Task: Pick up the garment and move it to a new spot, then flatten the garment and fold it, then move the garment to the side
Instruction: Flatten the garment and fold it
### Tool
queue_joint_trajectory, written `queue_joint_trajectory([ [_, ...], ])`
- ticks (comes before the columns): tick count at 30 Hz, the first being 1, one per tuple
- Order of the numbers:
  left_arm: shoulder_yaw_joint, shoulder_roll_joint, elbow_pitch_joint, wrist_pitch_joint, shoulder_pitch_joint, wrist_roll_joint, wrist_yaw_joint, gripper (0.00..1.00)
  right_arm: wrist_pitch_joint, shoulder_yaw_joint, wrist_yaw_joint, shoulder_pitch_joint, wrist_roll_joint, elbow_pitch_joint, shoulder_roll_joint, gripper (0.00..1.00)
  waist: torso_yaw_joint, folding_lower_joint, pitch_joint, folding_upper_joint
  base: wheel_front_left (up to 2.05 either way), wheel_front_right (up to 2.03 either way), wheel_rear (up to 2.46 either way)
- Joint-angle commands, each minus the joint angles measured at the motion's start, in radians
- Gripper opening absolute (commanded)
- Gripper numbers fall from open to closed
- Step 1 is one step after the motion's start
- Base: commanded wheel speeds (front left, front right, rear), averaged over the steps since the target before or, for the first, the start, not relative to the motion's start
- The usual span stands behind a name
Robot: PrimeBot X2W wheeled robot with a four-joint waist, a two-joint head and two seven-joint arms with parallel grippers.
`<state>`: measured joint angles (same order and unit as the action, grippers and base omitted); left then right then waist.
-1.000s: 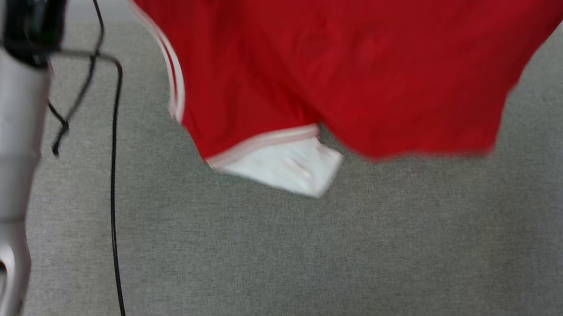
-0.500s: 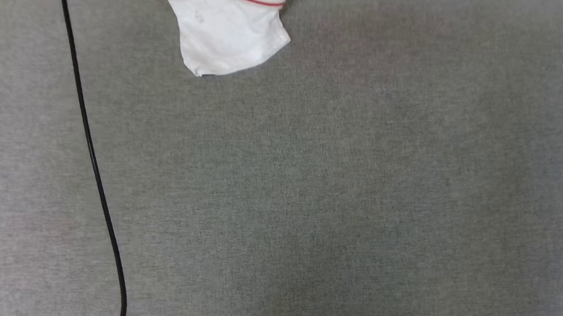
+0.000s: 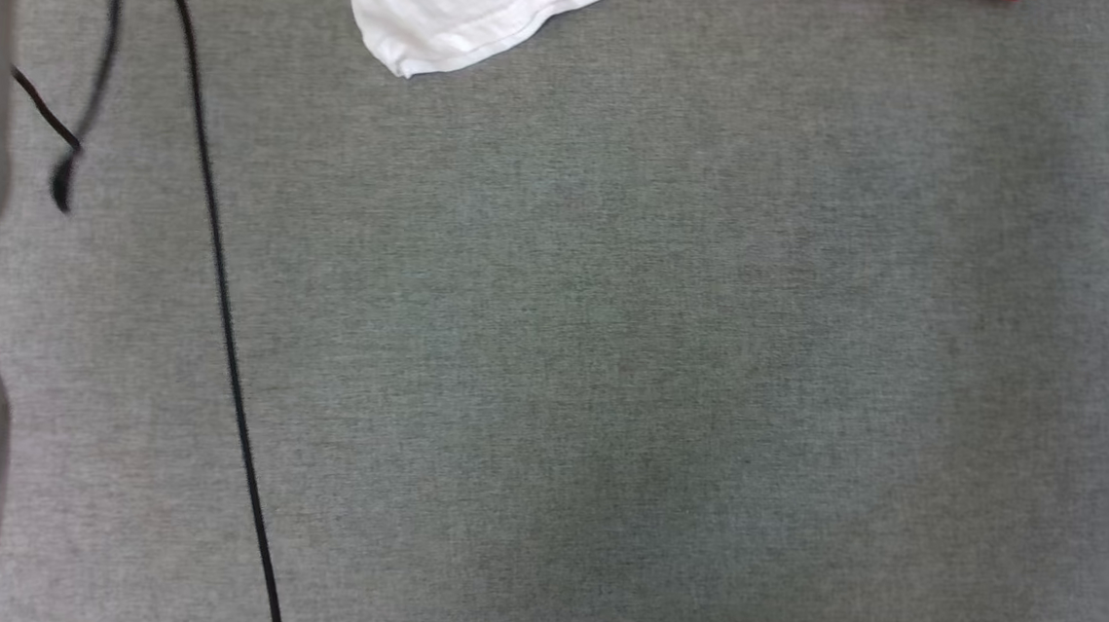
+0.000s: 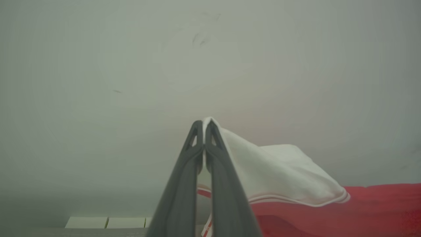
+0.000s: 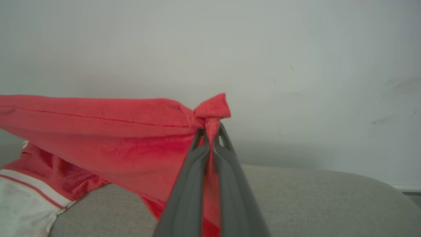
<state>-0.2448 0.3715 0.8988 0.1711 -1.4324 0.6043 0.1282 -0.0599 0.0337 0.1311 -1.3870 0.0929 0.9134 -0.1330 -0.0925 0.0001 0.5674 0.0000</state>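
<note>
Garment: the garment (image 5: 98, 131) is up in the air, stretched between the two arms above the grey upholstered surface (image 3: 610, 354), with the pale wall (image 5: 296, 49) behind it.
Left gripper: the left gripper (image 4: 204, 127) is clamped tight on the edge of the held sleeve (image 4: 279, 171), with white cloth pinched right at the tips.
Right gripper: the right gripper (image 5: 210, 133) is clenched on a bunched red corner, and a small tuft pokes out past the tips.
Loose end: in the head view the drooping sleeve (image 3: 459, 7) hangs lowest; it may be brushing the surface, but the angle is too steep to tell.
Handling: judged light, soft and limp, with no stiffness of its own (it will sag and swing wherever it isn't held). It is not fragile. The knit looks grippy enough, though a pinch this near the edge could slip under a sharp tug.
Where to hold: two well-apart points on the outline, such as hem corners or shoulders, so it hangs flat. The sleeve-and-corner hold likely leaves it skewed for laying out.
Containers: nothing here serves as one. The grey surface alone bears anything, and a black cable (image 3: 223, 307) trails across its left part.
Stage: probably the carry to a new spot, with flattening and folding not yet done.
</note>
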Motion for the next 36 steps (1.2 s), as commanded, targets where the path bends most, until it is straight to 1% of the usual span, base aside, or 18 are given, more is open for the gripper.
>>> queue_joint_trajectory([
  [1,-0.013,-0.007,0.010,0.012,0.039,0.008,0.002,0.00,0.011,-0.013,-0.001,0.031,0.012,0.022,0.001,0.00,0.012,-0.0001,-0.002,0.0000,0.00,0.00,0.00],
  [5,-0.054,-0.029,0.007,0.044,0.156,0.052,0.003,0.00,0.039,-0.038,-0.001,0.106,0.054,0.071,-0.002,0.00,0.032,-0.0001,-0.033,0.0000,0.00,0.00,0.00],
  [10,-0.097,-0.054,-0.016,0.069,0.346,0.113,0.003,0.00,0.080,-0.078,-0.001,0.249,0.114,0.103,-0.017,0.00,0.051,-0.0001,-0.088,0.0000,0.00,0.00,0.00],
  [16,-0.136,-0.044,-0.077,0.088,0.575,0.154,0.003,0.00,0.111,-0.129,-0.001,0.426,0.201,0.089,-0.050,0.00,0.058,-0.0001,-0.165,0.0000,0.00,0.00,0.00],
  [19,-0.156,-0.042,-0.120,0.091,0.670,0.156,0.003,0.00,0.121,-0.149,-0.001,0.510,0.238,0.066,-0.084,0.00,0.069,-0.0001,-0.211,0.0000,0.00,0.00,0.00],
  [23,-0.178,-0.026,-0.171,0.093,0.788,0.151,0.002,0.00,0.126,-0.172,-0.001,0.630,0.277,0.024,-0.111,0.00,0.076,-0.0001,-0.280,0.0000,0.00,0.00,0.00],
  [24,-0.180,-0.021,-0.185,0.092,0.811,0.150,-0.002,0.00,0.126,-0.175,-0.001,0.655,0.284,0.010,-0.121,0.00,0.077,-0.0001,-0.293,0.0000,0.00,0.00,0.00],
  [27,-0.183,-0.010,-0.237,0.080,0.899,0.161,-0.020,0.00,0.118,-0.184,-0.001,0.749,0.310,-0.031,-0.125,0.00,0.074,-0.0001,-0.343,0.0000,0.00,0.00,0.00],
  [32,-0.187,0.018,-0.342,0.038,1.054,0.180,-0.072,0.00,0.104,-0.177,-0.001,0.896,0.326,-0.106,-0.134,0.00,0.070,-0.0001,-0.420,0.0000,0.00,0.00,0.00],
  [36,-0.181,0.042,-0.427,0.000,1.173,0.206,-0.117,0.00,0.087,-0.152,-0.001,1.013,0.333,-0.169,-0.121,0.00,0.074,-0.0001,-0.481,0.0000,0.00,0.00,0.00],
])
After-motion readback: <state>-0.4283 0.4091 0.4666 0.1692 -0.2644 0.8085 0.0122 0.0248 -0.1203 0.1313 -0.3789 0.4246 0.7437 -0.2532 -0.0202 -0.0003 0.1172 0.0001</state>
